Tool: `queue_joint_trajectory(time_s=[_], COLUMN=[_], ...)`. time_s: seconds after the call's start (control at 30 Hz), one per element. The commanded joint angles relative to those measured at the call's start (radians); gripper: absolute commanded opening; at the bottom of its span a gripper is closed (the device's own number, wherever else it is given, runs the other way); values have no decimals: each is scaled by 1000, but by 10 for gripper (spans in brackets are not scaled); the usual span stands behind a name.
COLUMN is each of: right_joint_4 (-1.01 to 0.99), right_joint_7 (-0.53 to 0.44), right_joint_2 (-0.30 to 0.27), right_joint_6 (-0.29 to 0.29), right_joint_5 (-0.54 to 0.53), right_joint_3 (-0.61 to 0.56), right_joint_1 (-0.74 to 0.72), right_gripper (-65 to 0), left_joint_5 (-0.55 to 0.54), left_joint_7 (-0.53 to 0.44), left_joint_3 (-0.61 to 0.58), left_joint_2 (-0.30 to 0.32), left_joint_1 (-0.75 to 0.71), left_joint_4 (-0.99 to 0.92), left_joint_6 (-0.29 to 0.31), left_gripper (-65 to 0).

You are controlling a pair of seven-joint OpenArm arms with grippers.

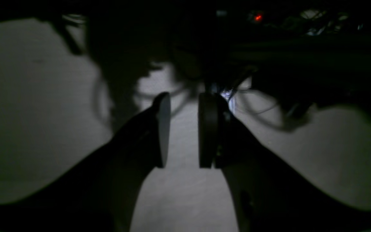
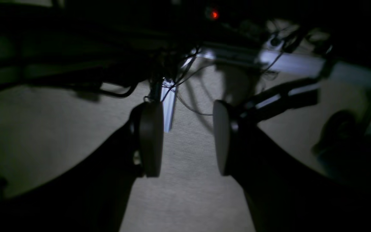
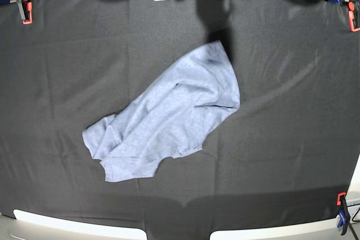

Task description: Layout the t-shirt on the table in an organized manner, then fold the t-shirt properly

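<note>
The light blue-grey t-shirt [image 3: 169, 116] lies crumpled and slanted in the middle of the black table [image 3: 292, 94], one end near the top centre and the other toward the lower left. No lettering shows on it. Neither arm appears in the base view. In the left wrist view my left gripper [image 1: 184, 132] hangs open over a dim pale floor, with nothing between its fingers. My right gripper [image 2: 187, 138] is also open and empty, over the same kind of dim floor. Neither wrist view shows the t-shirt.
Orange and blue clamps [image 3: 25, 7] hold the cloth at the back corners, and another clamp [image 3: 341, 209] sits at the front right. A white rim [image 3: 73, 226] runs along the front edge. A metal frame bar [image 2: 288, 62] and cables [image 2: 188, 80] lie beyond the right gripper.
</note>
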State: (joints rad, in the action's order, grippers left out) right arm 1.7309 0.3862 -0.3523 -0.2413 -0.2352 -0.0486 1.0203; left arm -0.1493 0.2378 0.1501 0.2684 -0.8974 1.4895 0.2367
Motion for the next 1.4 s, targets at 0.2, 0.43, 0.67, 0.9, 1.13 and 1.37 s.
queue_joint_trajectory(time_s=[0.2, 0.43, 0.67, 0.9, 1.13, 1.37], right_joint_4=[352, 562, 621, 621, 621, 621], right_joint_7=[45, 62, 178, 199, 199, 199], right_joint_2=[-68, -68, -68, -66, -31, 21], right_joint_6=[21, 21, 21, 19, 20, 20], right_joint_5=[-12, -13, -111, -108, -53, -52], right_joint_3=[45, 199, 330, 344, 344, 344], right_joint_1=[150, 144, 8, -76, -78, -79], right_gripper=[-402, -402, -398, -327, -327, -327], left_joint_5=[-2, 2, 0, -28, -88, -87], left_joint_7=[73, 92, 131, 200, 226, 227], left_joint_3=[8, 8, 6, 5, -87, -267], left_joint_2=[111, 148, 148, 148, 148, 102], left_joint_1=[-116, -76, 156, 417, 588, 796], left_joint_4=[307, 605, 736, 735, 690, 436], left_joint_6=[2, 2, 66, 112, 134, 131], left_gripper=[-512, -512, -512, -507, -507, -507])
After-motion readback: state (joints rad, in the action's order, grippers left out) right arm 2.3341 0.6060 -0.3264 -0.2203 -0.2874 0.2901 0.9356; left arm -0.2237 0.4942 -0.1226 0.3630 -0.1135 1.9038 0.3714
